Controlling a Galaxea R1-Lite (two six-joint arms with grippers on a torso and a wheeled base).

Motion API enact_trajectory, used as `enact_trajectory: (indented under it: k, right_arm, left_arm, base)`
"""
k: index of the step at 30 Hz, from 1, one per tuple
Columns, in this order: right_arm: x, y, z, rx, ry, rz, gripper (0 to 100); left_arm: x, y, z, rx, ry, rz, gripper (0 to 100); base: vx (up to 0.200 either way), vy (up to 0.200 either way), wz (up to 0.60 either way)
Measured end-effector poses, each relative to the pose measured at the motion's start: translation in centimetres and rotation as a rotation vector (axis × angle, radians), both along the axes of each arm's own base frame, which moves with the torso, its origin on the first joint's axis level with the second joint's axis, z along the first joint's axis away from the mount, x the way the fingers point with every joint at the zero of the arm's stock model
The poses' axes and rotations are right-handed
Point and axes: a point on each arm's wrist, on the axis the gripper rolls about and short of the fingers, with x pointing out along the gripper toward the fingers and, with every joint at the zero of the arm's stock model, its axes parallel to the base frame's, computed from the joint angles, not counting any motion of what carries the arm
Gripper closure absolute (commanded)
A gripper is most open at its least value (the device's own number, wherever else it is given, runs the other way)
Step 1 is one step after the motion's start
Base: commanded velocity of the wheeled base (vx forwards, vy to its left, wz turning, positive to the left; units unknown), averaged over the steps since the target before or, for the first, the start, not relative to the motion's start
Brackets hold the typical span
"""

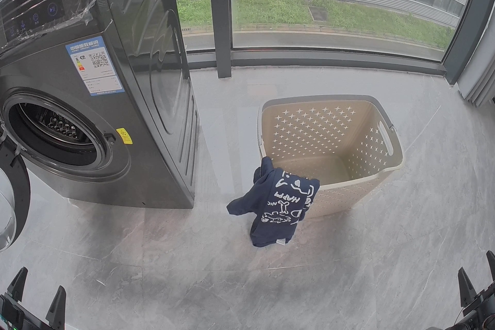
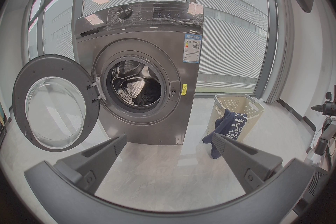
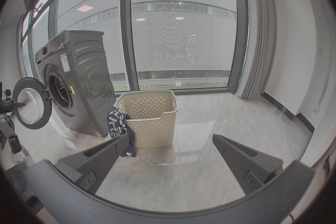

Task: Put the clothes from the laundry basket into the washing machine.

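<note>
At 10 o'clock in head view, washing machine (image 1: 149,88), door (image 2: 56,102) swung open; I see blue-white label (image 1: 94,65) and yellow sticker (image 1: 124,136) on front; dark clothes (image 2: 145,93) inside drum; laundry basket (image 1: 319,100) near centre; navy garment (image 1: 278,204), white lettering, draped over its 7 o'clock corner, long axis 12-to-6, sleeve toward 9; left gripper (image 2: 168,137) and right gripper (image 3: 168,137) low, jaws spread, holding nothing.

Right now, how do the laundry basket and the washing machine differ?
The beige laundry basket opens upward; the grey washing machine opens frontward, door swung wide. The basket's bottom is bare, a navy shirt draped over its rim; the machine's drum holds clothes. The basket is low and perforated, the machine taller, solid-walled. Both stand on the floor.
</note>
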Motion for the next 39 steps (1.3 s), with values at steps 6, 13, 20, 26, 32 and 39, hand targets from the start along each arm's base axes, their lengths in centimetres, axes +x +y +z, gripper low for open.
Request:
enact_trajectory:
  k: [6,13,20,26,32,39]
  right_arm:
    - [0.0,0.0,0.0,0.010,-0.005,-0.009,0]
    - [0.0,0.0,0.1,0.010,-0.008,-0.013,0]
    - [-0.1,0.0,1.1,0.038,-0.089,-0.019,0]
    - [-0.5,0.0,4.6,0.061,-0.215,-0.040,0]
    - [2.0,0.2,5.8,0.109,-0.063,0.055,0]
    - [6.6,0.5,6.1,0.166,0.155,0.165,0]
  left_arm:
    - [0.0,0.0,0.0,0.000,0.000,0.000,0]
    - [0.0,0.0,0.0,-0.001,0.001,0.000,0]
    - [0.0,0.0,0.0,-0.001,0.001,0.000,0]
    - [0.0,0.0,0.0,0.000,0.000,0.000,0]
    - [0.0,0.0,0.0,0.000,0.000,-0.001,0]
    - [0.0,0.0,0.0,-0.001,0.000,-0.001,0]
  base:
    - [0.000,0.000,0.00]
    - [0.000,0.000,0.00]
    - [0.000,0.000,0.00]
    - [0.000,0.000,0.00]
    - [0.000,0.000,0.00]
    - [0.000,0.000,0.00]
